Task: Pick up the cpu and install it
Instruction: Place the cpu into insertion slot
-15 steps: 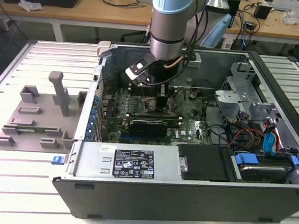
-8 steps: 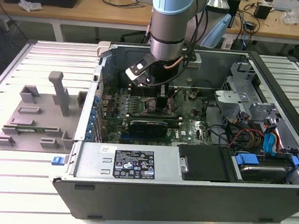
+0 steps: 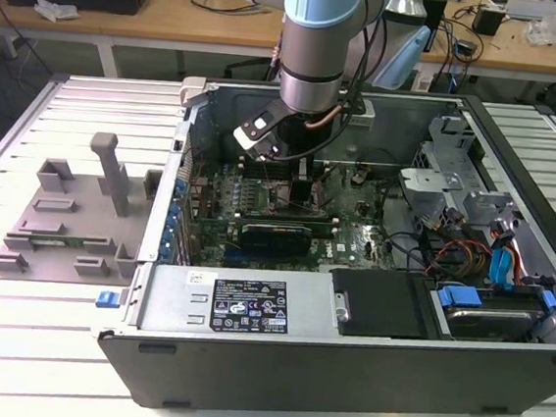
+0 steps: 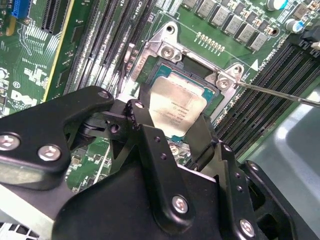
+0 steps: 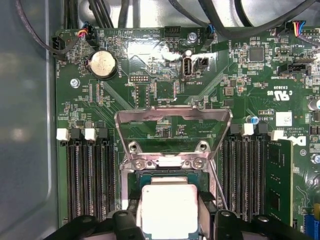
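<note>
Black metal gripper [image 4: 172, 121] straddles the small, flat, silver square cpu [image 4: 176, 104] in the metal-framed socket [image 4: 167, 50]; probably light, stiff, fragile.

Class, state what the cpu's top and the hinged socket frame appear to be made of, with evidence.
The cpu: brushed silvery metal, judging by its dull sheen. The socket frame: probably bright plated steel; it mirrors light.
</note>
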